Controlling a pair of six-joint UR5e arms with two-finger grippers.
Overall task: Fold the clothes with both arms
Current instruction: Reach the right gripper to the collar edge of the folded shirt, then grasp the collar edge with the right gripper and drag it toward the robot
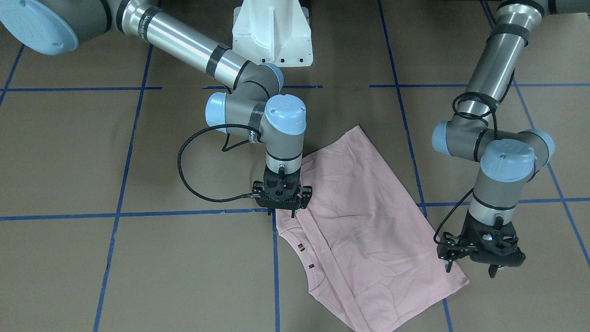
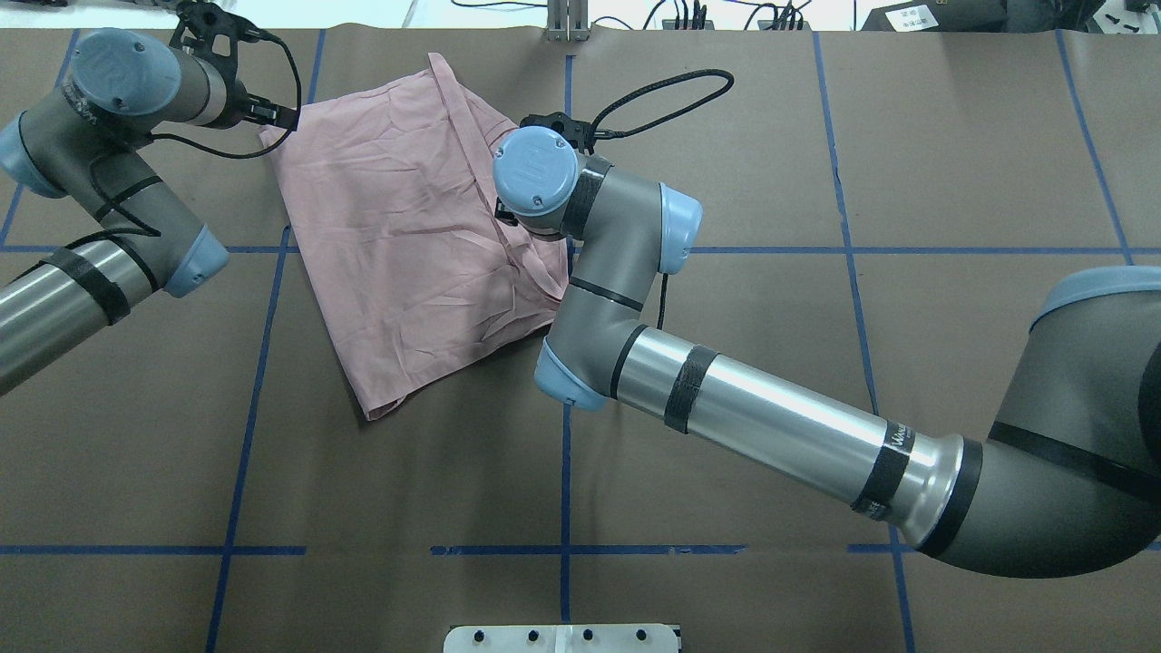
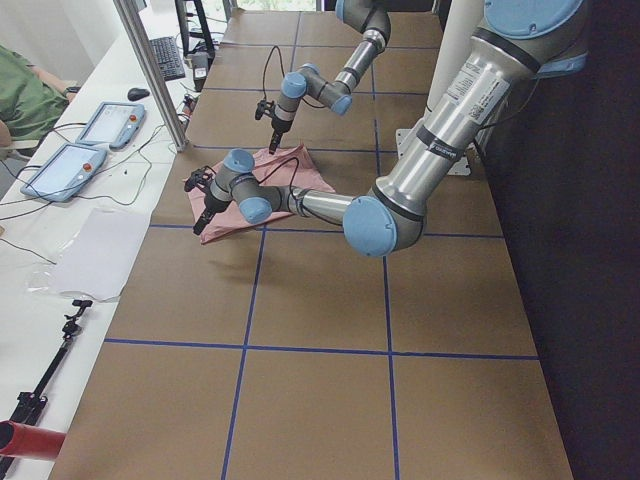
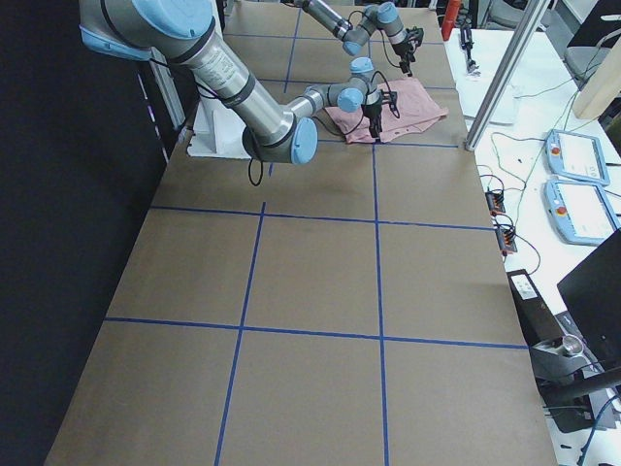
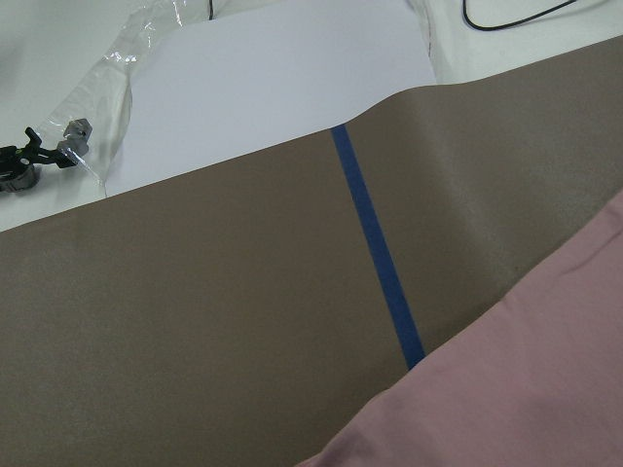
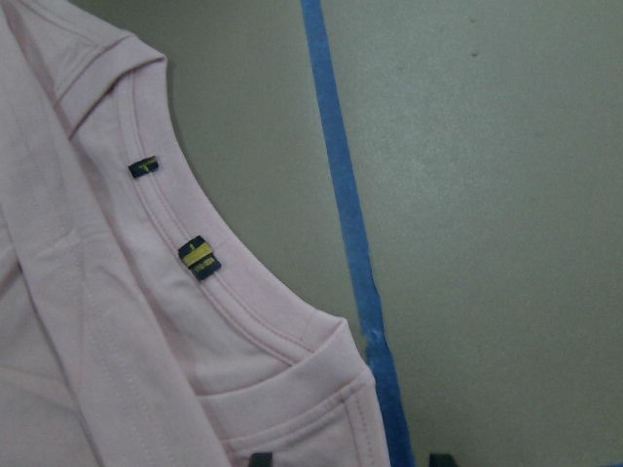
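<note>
The pink T-shirt [image 1: 368, 221] is lying folded on the brown table [image 1: 92, 161], plain side up. It's skewed against the blue tape [image 1: 138, 214] grid and sits out toward the far edge from the robot, mostly on its left half. The right gripper [image 1: 281, 213] is pointing straight down at the shirt's edge right by the collar [image 6: 243, 292]. Its fingers are spread apart with nothing pinched; in the wrist view one tip sits over the fabric and the other over bare table. Two little dark tags [image 6: 200, 258] with yellow marks show on the collar rib. The left gripper [image 1: 470, 271] is at the opposite corner of the shirt, fingers also spread wide and not holding anything. I honestly can't tell if it's touching the cloth.
</note>
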